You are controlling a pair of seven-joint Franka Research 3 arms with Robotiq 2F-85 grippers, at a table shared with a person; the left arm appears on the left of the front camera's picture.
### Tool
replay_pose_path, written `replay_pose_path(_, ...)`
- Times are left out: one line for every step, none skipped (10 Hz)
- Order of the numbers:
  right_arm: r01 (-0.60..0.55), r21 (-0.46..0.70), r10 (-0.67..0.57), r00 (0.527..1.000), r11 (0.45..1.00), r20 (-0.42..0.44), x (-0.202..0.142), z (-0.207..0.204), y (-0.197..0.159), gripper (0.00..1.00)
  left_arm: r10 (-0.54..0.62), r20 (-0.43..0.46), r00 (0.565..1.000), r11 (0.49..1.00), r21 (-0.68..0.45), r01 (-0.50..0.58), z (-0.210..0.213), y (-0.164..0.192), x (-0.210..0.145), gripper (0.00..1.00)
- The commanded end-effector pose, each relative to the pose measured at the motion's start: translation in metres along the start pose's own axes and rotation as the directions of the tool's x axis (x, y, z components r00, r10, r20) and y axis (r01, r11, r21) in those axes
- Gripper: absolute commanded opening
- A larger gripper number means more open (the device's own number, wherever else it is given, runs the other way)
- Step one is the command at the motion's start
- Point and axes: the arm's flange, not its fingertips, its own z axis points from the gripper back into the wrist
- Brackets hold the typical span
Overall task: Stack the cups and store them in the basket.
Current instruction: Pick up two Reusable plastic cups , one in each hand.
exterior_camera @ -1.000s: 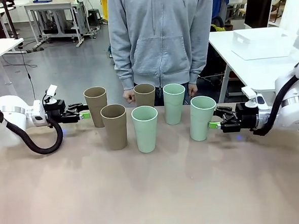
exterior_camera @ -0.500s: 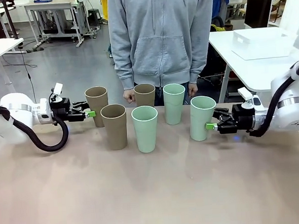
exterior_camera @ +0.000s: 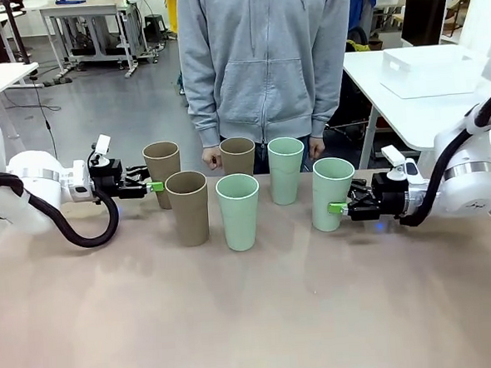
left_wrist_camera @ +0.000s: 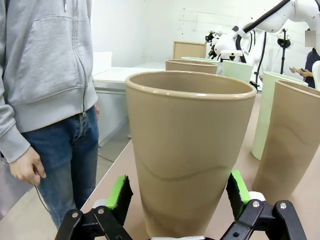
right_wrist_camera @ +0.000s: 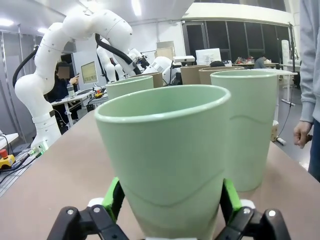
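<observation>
Six cups stand in a loose row at the far side of the table. Three are tan: the leftmost cup [exterior_camera: 162,168], one in front of it [exterior_camera: 188,207] and one at the back [exterior_camera: 238,155]. Three are mint green [exterior_camera: 239,211], [exterior_camera: 286,170], [exterior_camera: 334,193]. My left gripper [exterior_camera: 155,187] is open, level with the table, its jaws either side of the leftmost tan cup [left_wrist_camera: 190,145]. My right gripper [exterior_camera: 339,207] is open the same way around the rightmost green cup [right_wrist_camera: 167,150]. Green pads [left_wrist_camera: 120,196], [right_wrist_camera: 230,199] flank each cup. The white basket [exterior_camera: 430,71] sits on a side table at the far right.
A person in a grey hoodie [exterior_camera: 265,62] stands at the far edge behind the cups, hands [exterior_camera: 213,158] hanging near the back tan cup. The near half of the table [exterior_camera: 254,317] is bare. The remaining cups stand close together between my two arms.
Both arms have slid inward. The left gripper moved right until its jaws flank the leftmost tan cup, and the right gripper moved left around the rightmost green cup. The leftmost tan cup has shifted slightly right; the other cups have not moved.
</observation>
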Motion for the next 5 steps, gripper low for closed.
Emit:
replay_pose_path(0.004,-0.011,-0.004,1.000,1.000,-0.009,0.000,-0.016,-0.009,1.00,-0.012,0.001,1.000,1.000,-0.003,0.012,-0.010,0.004,0.002,1.00)
replay_pose_path(0.008,-0.008,-0.008,1.000,1.000,-0.015,-0.001,-0.019,-0.010,1.00,-0.011,0.000,1.000,1.000,-0.009,0.011,-0.013,0.005,0.002,1.00)
replay_pose_path(0.009,-0.007,-0.009,1.000,1.000,-0.019,-0.001,-0.021,-0.010,1.00,-0.009,0.002,1.000,1.000,-0.016,0.009,-0.016,0.005,0.001,1.00)
replay_pose_path(0.011,-0.003,-0.011,1.000,1.000,-0.022,-0.002,-0.021,-0.009,1.00,-0.004,0.006,1.000,1.000,-0.026,0.004,-0.018,0.005,0.001,1.00)
replay_pose_path(0.013,-0.001,-0.013,1.000,1.000,-0.024,-0.002,-0.022,-0.009,1.00,0.000,0.008,1.000,1.000,-0.030,0.001,-0.020,0.005,0.001,1.00)
